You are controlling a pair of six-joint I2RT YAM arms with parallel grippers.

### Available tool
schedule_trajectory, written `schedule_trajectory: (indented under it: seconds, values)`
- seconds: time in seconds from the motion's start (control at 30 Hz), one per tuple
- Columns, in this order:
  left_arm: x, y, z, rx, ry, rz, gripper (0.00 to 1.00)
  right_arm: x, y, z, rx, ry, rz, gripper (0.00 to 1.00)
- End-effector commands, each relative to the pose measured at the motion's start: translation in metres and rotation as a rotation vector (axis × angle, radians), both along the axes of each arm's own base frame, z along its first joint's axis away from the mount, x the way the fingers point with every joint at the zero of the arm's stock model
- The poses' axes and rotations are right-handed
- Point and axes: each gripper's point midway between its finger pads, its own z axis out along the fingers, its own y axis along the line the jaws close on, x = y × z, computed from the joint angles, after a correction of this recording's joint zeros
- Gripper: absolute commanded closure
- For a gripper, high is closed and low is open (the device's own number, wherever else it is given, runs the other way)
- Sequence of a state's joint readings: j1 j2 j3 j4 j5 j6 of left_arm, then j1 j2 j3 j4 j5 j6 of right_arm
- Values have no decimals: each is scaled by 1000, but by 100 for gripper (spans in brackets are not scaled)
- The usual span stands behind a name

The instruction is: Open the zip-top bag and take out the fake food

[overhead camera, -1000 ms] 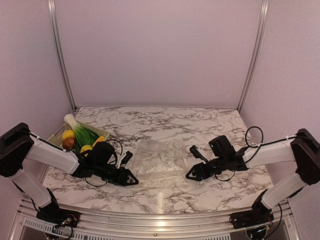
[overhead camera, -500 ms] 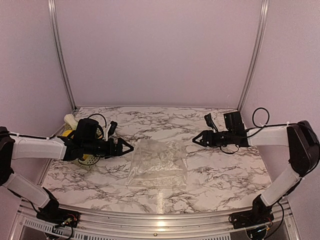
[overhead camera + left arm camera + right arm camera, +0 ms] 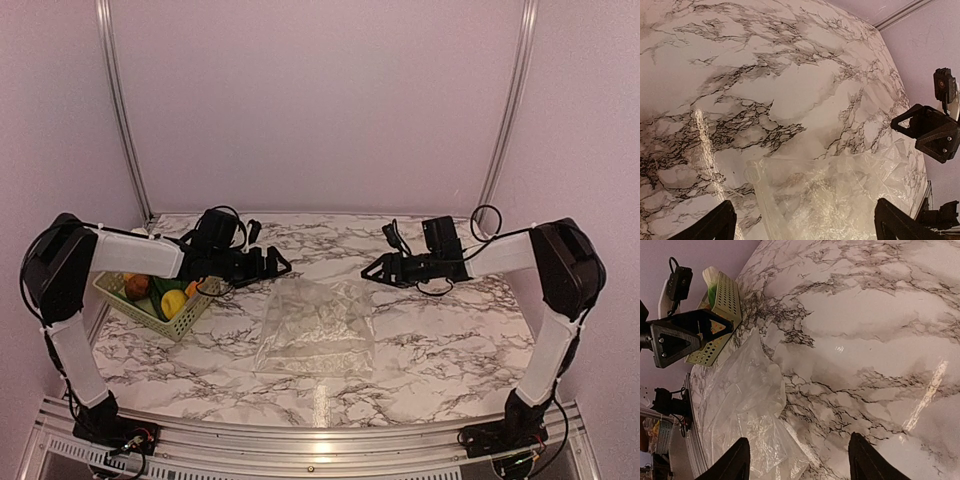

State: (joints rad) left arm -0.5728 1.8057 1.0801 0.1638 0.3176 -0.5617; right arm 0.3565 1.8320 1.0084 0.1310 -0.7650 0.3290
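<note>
At table centre, top view: zip-top bag [image 3: 315,325] lies flat; left gripper [image 3: 272,263] and right gripper [image 3: 372,270] hover near its far edge; fake food [image 3: 172,300] sits in basket [image 3: 150,310], partly hidden | Left wrist: fingers wide apart, holding nothing, tips cropped | Right wrist: likewise.
</note>
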Motion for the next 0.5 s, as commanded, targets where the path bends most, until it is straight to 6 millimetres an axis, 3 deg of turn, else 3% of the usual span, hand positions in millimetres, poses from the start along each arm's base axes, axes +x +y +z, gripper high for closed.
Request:
schedule_trajectory:
  seconds: [0.0, 0.17, 0.37, 0.47]
  values:
    - [7, 1, -32, 58, 80, 15, 1, 1, 12, -6, -18, 5, 35, 37]
    - [15, -11, -51, 38, 126, 4, 1, -2, 20, -18, -31, 25, 45, 42]
    - [22, -29, -48, -52, 118, -36, 1, -4, 23, -24, -34, 36, 57, 59]
    - [22, -35, -42, -96, 107, -58, 16, -5, 24, -23, -28, 39, 57, 70]
